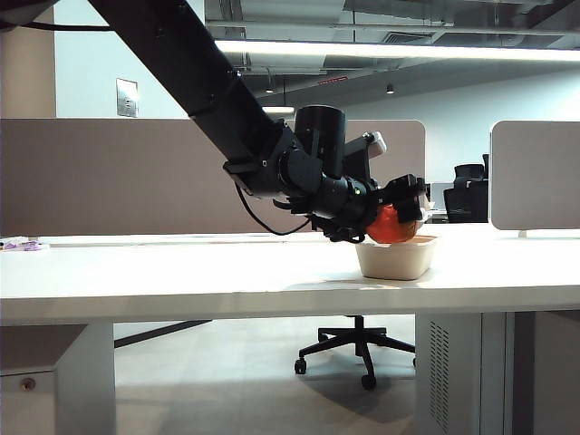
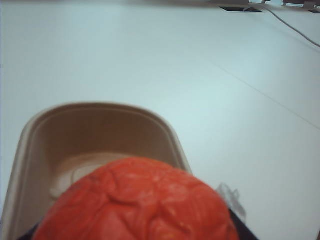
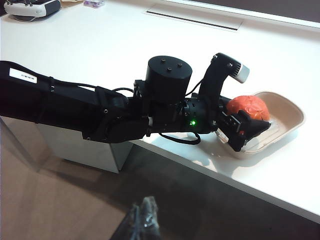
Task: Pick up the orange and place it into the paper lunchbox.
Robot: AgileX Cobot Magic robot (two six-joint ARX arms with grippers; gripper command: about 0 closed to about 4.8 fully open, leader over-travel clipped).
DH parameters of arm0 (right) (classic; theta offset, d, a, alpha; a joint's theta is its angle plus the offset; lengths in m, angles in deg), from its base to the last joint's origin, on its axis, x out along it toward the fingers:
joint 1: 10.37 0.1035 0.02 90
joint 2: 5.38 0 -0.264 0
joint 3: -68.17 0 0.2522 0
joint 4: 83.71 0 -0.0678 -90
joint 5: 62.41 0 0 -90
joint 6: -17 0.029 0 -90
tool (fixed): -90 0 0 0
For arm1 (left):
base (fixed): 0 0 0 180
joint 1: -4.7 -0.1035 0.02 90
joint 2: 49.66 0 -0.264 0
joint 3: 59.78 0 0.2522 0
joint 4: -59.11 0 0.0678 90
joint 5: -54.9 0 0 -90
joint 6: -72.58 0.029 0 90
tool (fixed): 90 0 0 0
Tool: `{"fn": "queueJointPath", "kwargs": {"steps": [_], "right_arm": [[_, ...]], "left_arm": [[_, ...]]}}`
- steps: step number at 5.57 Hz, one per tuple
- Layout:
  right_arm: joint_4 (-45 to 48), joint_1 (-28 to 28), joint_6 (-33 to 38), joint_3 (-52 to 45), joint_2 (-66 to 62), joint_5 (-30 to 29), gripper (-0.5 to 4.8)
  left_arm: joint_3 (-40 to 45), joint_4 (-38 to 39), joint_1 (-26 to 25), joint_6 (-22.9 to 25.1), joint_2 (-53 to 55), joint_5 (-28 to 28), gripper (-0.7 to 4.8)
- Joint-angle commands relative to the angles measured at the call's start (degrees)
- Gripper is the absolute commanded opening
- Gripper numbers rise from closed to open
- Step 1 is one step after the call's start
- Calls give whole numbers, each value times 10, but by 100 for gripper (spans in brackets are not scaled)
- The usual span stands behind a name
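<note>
The wrinkled reddish orange (image 1: 391, 227) hangs in my left gripper (image 1: 408, 213), which is shut on the orange with a black finger on either side of it. It sits low over the beige paper lunchbox (image 1: 394, 261), its underside about level with the rim. In the left wrist view the orange (image 2: 135, 200) fills the near foreground, with the lunchbox (image 2: 30, 150) open beneath and beyond it. The right wrist view shows the left gripper (image 3: 250, 121), the orange (image 3: 248, 106) and the lunchbox (image 3: 292, 112) by the table's front edge. My right gripper (image 3: 142, 220) hovers off the table, its fingers together, holding nothing.
The lunchbox stands close to the white table's front edge (image 1: 272, 304). A white headset (image 3: 30, 9) and a small purple item (image 1: 23, 244) lie at the far side, by a cable slot (image 3: 195, 17). An office chair (image 1: 358, 349) stands under the table.
</note>
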Motion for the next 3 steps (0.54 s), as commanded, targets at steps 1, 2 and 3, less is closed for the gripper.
{"fn": "queueJointPath", "kwargs": {"steps": [1, 2, 3], "right_arm": [[6, 0, 1, 4, 2, 0, -5], [6, 0, 1, 4, 2, 0, -5], [6, 0, 1, 4, 2, 0, -5]], "left_arm": [[-6, -7, 2, 1, -2, 0, 404], [-7, -11, 2, 1, -2, 0, 404], [-7, -11, 2, 1, -2, 0, 404]]}}
